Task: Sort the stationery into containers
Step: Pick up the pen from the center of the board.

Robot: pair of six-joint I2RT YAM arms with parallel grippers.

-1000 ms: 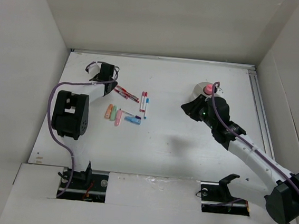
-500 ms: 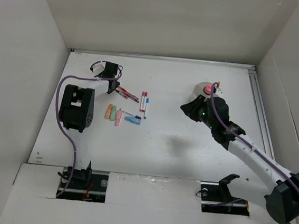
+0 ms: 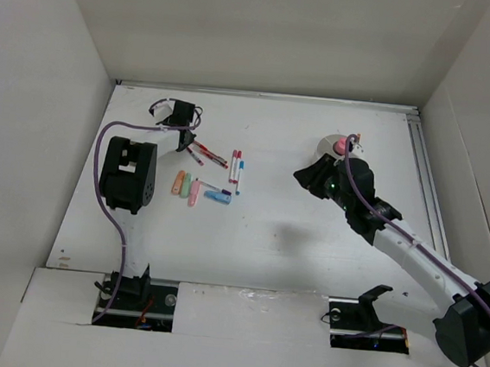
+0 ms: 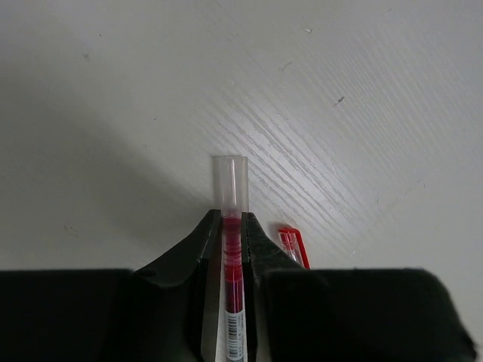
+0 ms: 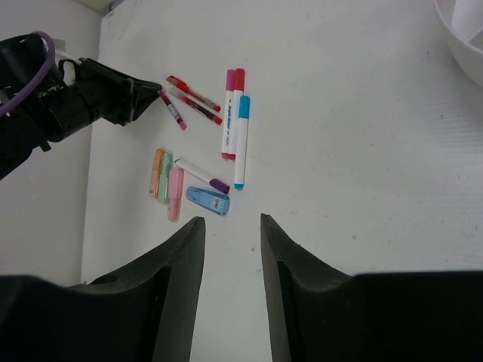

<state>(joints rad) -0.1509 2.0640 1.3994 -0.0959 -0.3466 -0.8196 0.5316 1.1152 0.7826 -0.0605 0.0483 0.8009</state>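
At the table's far left, I see the left gripper clamped on a red pen; the right gripper, parted and empty, hovers near the tub.

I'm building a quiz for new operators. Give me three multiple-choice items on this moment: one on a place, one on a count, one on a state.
1. Where in the top view is the white tub? A) far left B) centre C) right side, by the right gripper
2. How many markers lie side by side? A) one B) three C) six
3. The left gripper is: A) shut on a red pen B) open, empty C) shut on a marker
Answers: C, the tub shows beside that gripper; B, two reddish caps, one blue; A, its fingers clamp the pen.
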